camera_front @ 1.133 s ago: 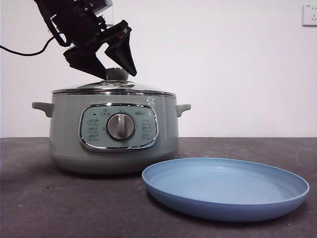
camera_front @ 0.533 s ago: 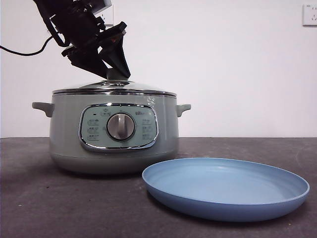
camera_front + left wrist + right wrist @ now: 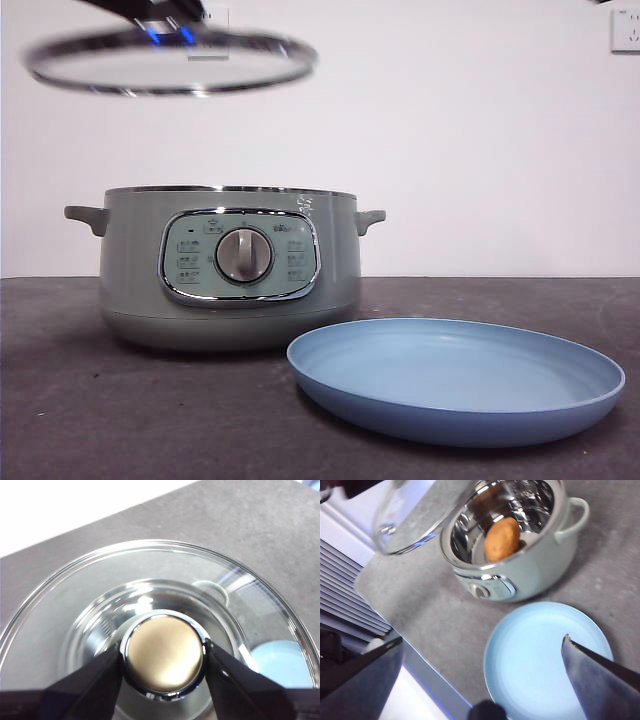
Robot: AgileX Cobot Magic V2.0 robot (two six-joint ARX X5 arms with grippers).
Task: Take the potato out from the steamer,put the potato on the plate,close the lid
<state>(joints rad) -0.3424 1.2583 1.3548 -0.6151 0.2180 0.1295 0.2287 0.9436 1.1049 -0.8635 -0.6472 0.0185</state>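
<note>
Grey, matte surface (image 3: 120, 420) runs back to a plain white wall (image 3: 480, 130), with a socket plate (image 3: 625, 30) near the wall's top corner in my front view. On that surface I see the steamer (image 3: 230, 268) standing open, its dial facing the front camera and its two small handles out to the sides. Just beside it and nearer the camera lies the plate (image 3: 455, 378), bare, its near rim apart from the pot's base.

My left pincer (image 3: 162, 662) is clenched on the lid (image 3: 170, 62), one black jaw pressed to each side of the knob (image 3: 164, 654), which shows a rounded pale cap ringed with chrome in the left wrist view. From the front I see the lid hanging high above the steamer, roughly level and set a little off to one side of the pot's centre, well clear of the rim.

My right wrist view looks down from above: the potato (image 3: 502, 539) lies inside the steamer's shiny inner bowl, near the wall on the control-panel side. My right pincer (image 3: 480, 680) hangs released above the plate, jaws spread wide with nothing between them.
</note>
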